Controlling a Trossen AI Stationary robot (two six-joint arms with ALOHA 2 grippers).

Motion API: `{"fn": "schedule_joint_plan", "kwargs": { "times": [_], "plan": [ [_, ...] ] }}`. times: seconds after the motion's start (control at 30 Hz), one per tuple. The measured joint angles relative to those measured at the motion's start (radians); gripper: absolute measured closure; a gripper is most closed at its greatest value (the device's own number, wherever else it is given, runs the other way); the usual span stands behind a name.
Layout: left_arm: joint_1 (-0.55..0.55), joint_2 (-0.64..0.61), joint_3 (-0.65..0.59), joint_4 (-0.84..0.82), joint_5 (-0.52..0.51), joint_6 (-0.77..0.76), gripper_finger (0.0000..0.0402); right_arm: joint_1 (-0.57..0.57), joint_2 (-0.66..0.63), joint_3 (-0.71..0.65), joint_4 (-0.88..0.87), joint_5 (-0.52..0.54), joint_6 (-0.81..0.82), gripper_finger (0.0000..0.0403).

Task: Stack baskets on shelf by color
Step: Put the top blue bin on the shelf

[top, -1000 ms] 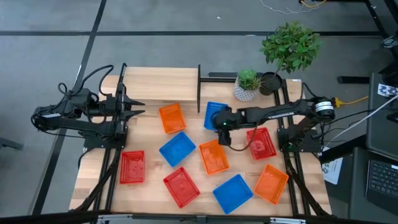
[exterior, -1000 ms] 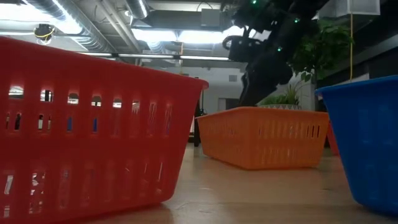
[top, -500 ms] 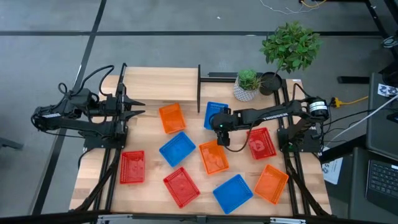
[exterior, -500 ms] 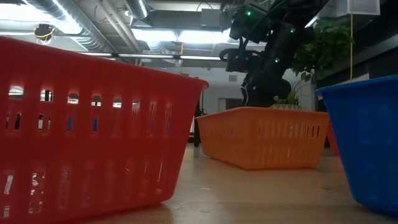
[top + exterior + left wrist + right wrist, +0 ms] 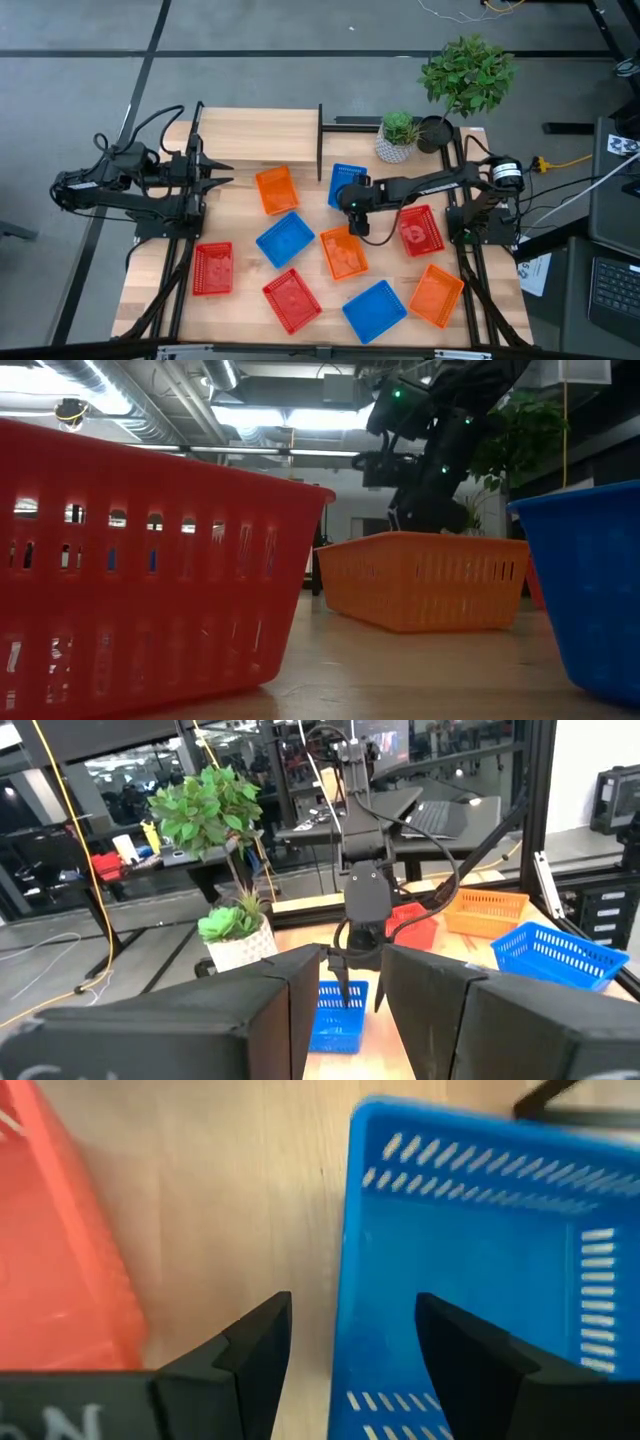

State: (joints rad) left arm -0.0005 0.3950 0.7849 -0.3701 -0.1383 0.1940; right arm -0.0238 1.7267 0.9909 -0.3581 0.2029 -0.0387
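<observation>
Nine mesh baskets lie scattered on the table. My right gripper [image 5: 350, 196] points down over one blue basket [image 5: 345, 180] beside the shelf's black upright [image 5: 320, 140]. It is open, and its fingers stand on either side of that basket's side wall [image 5: 345, 1330]; I cannot tell whether they touch it. A red or orange basket [image 5: 60, 1270] lies close beside. The shelf [image 5: 260, 128] is a light-wood plank at the far left, bare. My left gripper [image 5: 220, 172] waits open at the table's left edge, level above the wood.
Other baskets: orange [image 5: 277, 190], blue [image 5: 285, 238], orange [image 5: 343, 250], red [image 5: 418, 228], red [image 5: 212, 268], red [image 5: 291, 300], blue [image 5: 374, 308], orange [image 5: 436, 295]. A white plant pot [image 5: 397, 140] and a taller plant [image 5: 465, 75] stand at the far right.
My right gripper has moved a little toward the table's left and come down toward the blue basket; in the low view its fingers now dip behind the orange basket's rim. No basket has moved.
</observation>
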Motion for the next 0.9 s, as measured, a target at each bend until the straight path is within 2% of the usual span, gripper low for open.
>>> {"fn": "schedule_joint_plan", "kwargs": {
  "times": [0.43,0.77,0.9],
  "plan": [
    [0.000,0.000,0.000,-0.047,0.000,-0.012,0.0295,0.000,0.039,-0.001,0.012,0.024,0.006,0.0189],
    [0.000,0.000,0.000,-0.250,0.001,-0.181,0.0295,-0.001,0.039,-0.001,0.027,0.024,0.007,0.0189],
    [0.000,-0.002,-0.050,-0.275,0.001,-0.253,0.0295,0.000,0.039,-0.001,0.028,0.024,0.008,0.0189]
  ]
}}
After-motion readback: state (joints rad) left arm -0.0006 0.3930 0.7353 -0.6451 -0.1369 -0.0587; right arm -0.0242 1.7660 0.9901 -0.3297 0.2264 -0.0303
